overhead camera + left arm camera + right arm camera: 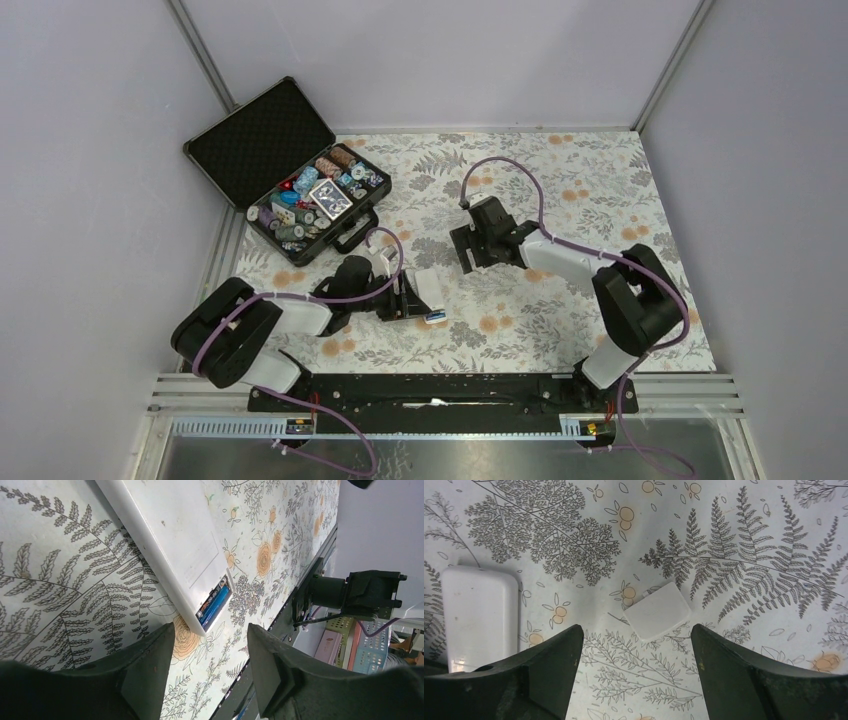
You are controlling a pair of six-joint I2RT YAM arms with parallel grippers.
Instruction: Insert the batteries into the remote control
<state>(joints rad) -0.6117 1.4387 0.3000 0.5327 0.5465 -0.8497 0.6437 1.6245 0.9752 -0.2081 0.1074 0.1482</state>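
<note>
White remote control (pixel 427 288): lies plain back up on the floral surface (pixel 560 300), left of centre; in the top view its long axis runs far to near, with the open compartment end toward the arm bases and the rounded end away from them
Batteries (pixel 214 605): both sit in the open compartment at that near end, one blue and one darker, side by side and seemingly across the remote's width
Left end effector (pixel 210 665): fingers spread and gripping nothing, low over the surface, with the compartment end just beyond the gap
Right end effector (pixel 636 667): fingers wide apart and empty, above a small white cover piece (pixel 657 617) that lies flat, apart from the remote
Case (pixel 262 140): open at the far left, with spools of thread inside
</note>
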